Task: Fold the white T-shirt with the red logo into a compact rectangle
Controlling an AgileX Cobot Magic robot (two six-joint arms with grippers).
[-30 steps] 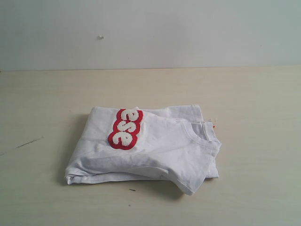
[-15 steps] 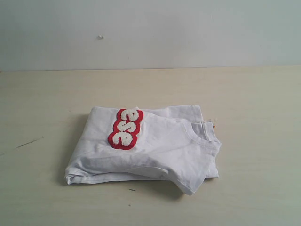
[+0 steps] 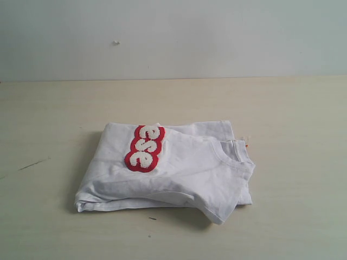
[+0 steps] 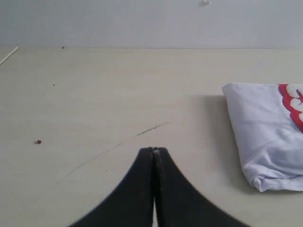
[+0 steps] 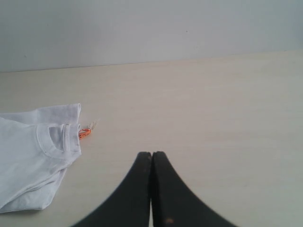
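Note:
The white T-shirt [image 3: 173,168] lies folded into a rough rectangle in the middle of the table. Its red logo [image 3: 145,147] faces up, with the white letters "ese" showing. The ribbed collar [image 3: 233,154] sits at the right end, beside a small orange tag [image 5: 84,134]. Neither arm appears in the exterior view. My left gripper [image 4: 154,150] is shut and holds nothing, off the shirt's folded edge [image 4: 265,137]. My right gripper [image 5: 152,154] is also shut and bare, off the collar end [image 5: 52,137].
The pale wooden table [image 3: 293,108] runs back to a light wall. A thin dark scratch [image 3: 32,164] marks the left side, and a small red speck [image 4: 39,141] lies on the surface in the left wrist view.

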